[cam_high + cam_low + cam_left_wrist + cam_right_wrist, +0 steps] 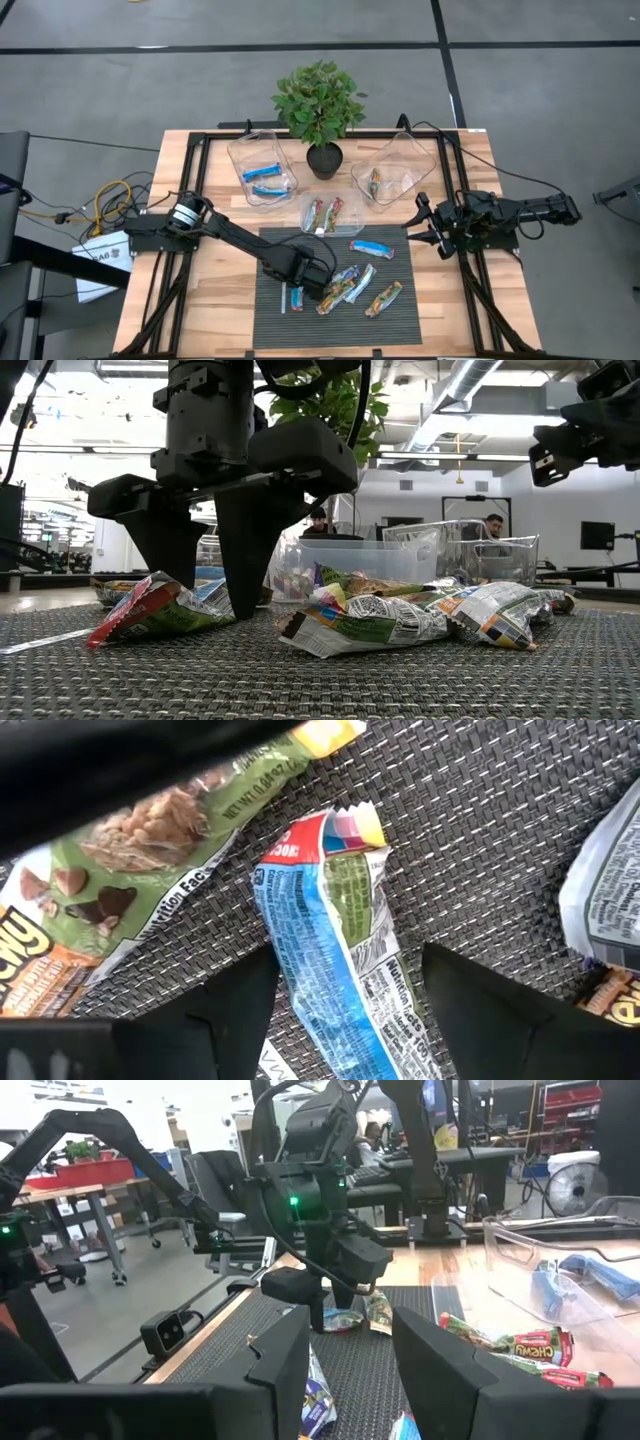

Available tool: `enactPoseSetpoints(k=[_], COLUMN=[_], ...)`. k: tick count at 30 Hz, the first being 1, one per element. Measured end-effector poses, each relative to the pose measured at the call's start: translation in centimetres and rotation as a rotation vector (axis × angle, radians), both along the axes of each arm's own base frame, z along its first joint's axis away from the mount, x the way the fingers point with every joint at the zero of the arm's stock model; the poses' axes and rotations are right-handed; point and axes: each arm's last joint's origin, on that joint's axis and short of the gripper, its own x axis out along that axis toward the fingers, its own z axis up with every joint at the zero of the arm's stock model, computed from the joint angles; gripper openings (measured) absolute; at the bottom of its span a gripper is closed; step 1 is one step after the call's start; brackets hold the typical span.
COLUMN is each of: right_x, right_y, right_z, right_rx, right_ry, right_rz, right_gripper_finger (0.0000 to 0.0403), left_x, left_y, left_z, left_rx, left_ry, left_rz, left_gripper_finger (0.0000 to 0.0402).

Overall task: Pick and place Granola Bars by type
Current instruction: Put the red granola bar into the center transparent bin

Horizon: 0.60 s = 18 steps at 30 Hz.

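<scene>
Granola Bars (345, 285), shiny-wrapped, scattered on dark woven mat (400, 310) near table's front edge. Left gripper (318, 282) down over them, fingers wide, straddling blue-wrapped bar (330, 960). Right gripper (422, 228) waits near right edge, jaws part open, empty.

Two matte black jointed arms (235, 238) with black cables, a silver collar, blunt wedge-shaped fingers (250, 540), green lights
</scene>
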Motion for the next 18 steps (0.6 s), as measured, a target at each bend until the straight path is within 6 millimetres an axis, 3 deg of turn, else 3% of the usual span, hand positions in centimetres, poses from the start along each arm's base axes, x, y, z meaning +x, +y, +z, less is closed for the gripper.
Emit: enactPoseSetpoints(k=[4, 18], right_x=[0.00, 0.00], right_y=[0.00, 0.00], right_z=[0.00, 0.00], right_rx=[0.000, 0.000], right_ry=[0.000, 0.000], right_rz=[0.000, 0.000], right_gripper_finger=[0.0137, 0.0138], left_x=[-0.05, -0.11], left_y=[0.02, 0.06], left_z=[-0.03, -0.14], left_rx=[0.001, 0.005], left_ry=[0.005, 0.012], left_rz=[-0.006, -0.006], left_gripper_finger=[0.0217, 0.0071])
